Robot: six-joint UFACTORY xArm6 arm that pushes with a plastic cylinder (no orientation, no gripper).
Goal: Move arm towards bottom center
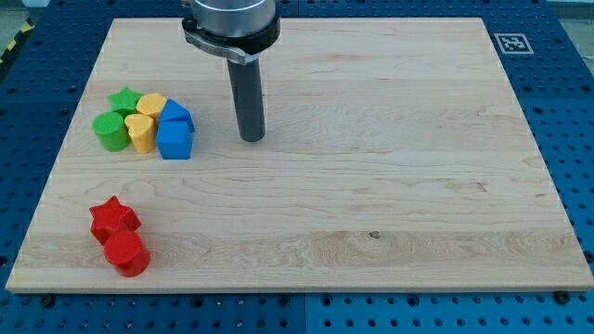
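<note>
— Camera view: looking down at a pale wooden worktop, lying on a blue perforated base. Catching a strip of yellow-and-black tape at the view's top left.

— Reading any writing?

— Finding none legible. Seeing only a black-and-white square marker at the board's top right corner.

— Counting the blocks?

— Counting eight, two of each colour. Sitting packed together at the view's left: green star, green cylinder, yellow block, yellow heart, upper blue block and lower blue block. Lying well apart, near the bottom left corner and touching each other: red star and red block.

— And the end effector?

— Being a plain dark rod, having nothing to open or close and holding nothing. Resting my tip on bare wood, near the blue pair on their right and touching neither.

— Relative to bottom centre?

— Standing in the board's upper half, left of the middle, well above the bottom edge.
</note>
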